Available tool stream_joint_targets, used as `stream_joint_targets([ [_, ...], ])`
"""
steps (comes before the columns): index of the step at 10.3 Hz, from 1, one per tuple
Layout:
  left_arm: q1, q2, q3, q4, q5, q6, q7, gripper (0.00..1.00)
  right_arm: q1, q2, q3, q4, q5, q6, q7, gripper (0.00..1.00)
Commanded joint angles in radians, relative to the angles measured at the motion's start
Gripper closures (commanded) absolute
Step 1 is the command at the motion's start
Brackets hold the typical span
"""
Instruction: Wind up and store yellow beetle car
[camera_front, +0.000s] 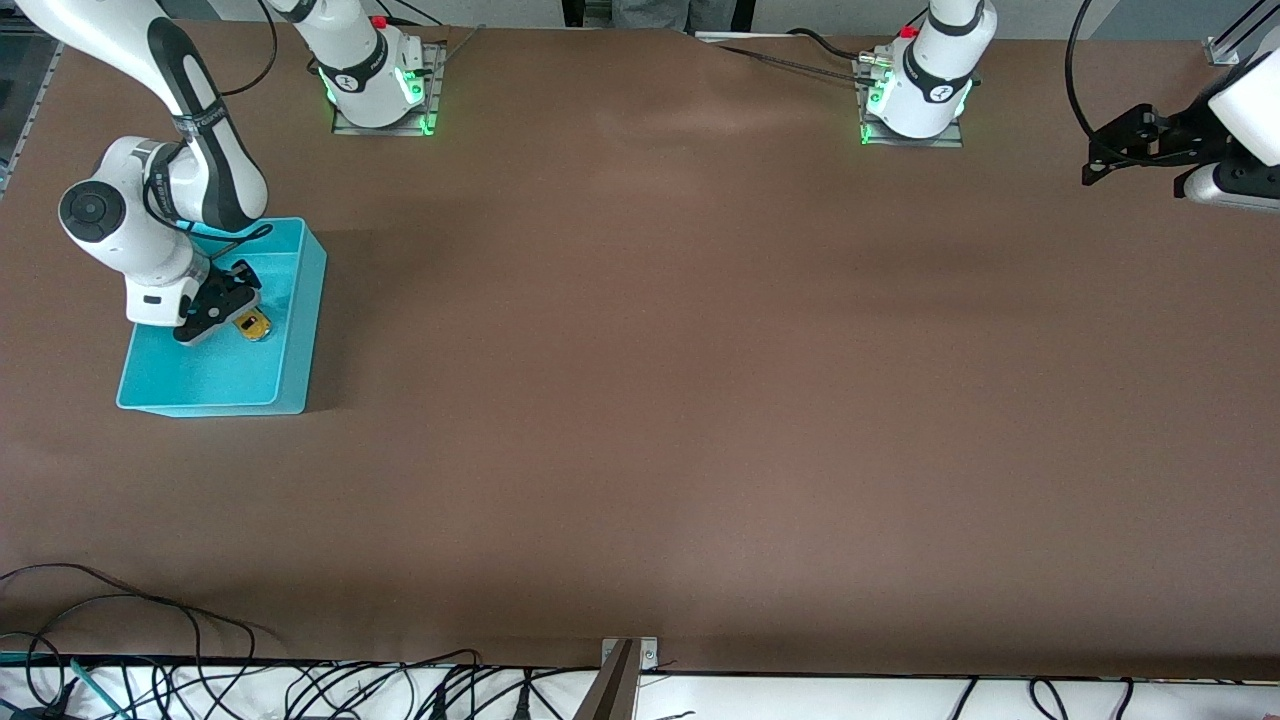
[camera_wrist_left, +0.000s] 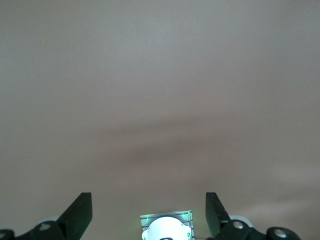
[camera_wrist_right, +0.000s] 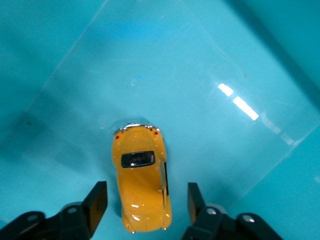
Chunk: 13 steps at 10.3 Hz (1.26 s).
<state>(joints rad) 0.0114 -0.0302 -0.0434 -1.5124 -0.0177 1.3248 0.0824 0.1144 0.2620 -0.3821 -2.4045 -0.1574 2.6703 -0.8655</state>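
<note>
Right gripper (camera_front: 222, 322): lowered inside the turquoise bin (camera_front: 300, 330) at the right arm's end of the table; jaws parted, one black finger (camera_wrist_right: 96, 202) on each flank of the yellow beetle car (camera_wrist_right: 142, 177), a sliver of bin floor visible between each pad and the body, so nothing is gripped. Yellow beetle car, front view (camera_front: 252, 325): upright on its wheels on the bin floor, at about 3 o'clock from the gripper body; in the right wrist view it lies lengthwise between the fingers, dark window and small red lamps showing on the rounded yellow-orange shell. Turquoise bin: rectangular, open-topped, glossy floor with bright light reflections; it sits nearer to the front camera than the right arm's base. Left gripper (camera_front: 1100, 160): waiting in the air over the table's edge at the left arm's end, at roughly 3 o'clock from the left arm's base; jaws spread wide, black fingers (camera_wrist_left: 80, 212) well apart, holding nothing, bare brown table (camera_front: 700, 400) below. Writing: dark lettering on a band of the right arm, too small to read; none legible on car or bin.
</note>
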Motion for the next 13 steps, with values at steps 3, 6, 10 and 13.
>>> stream_joint_targets([
  [3, -0.008, 0.018, -0.001, 0.041, 0.01, -0.025, -0.006, 0.0, -0.003, -0.093, 0.014, 0.141, 0.088, -0.245, 0.029, 0.23],
  [6, -0.007, 0.018, -0.001, 0.041, 0.008, -0.025, -0.006, 0.0, 0.007, -0.075, 0.017, 0.44, 0.174, -0.666, 0.11, 0.23],
  [10, -0.005, 0.018, 0.0, 0.041, 0.008, -0.025, -0.006, 0.0, 0.034, -0.07, 0.019, 0.684, 0.188, -0.914, 0.348, 0.0],
  [13, -0.007, 0.018, 0.0, 0.041, 0.008, -0.025, -0.006, 0.0, 0.051, -0.07, 0.019, 0.815, 0.19, -1.045, 0.478, 0.0],
])
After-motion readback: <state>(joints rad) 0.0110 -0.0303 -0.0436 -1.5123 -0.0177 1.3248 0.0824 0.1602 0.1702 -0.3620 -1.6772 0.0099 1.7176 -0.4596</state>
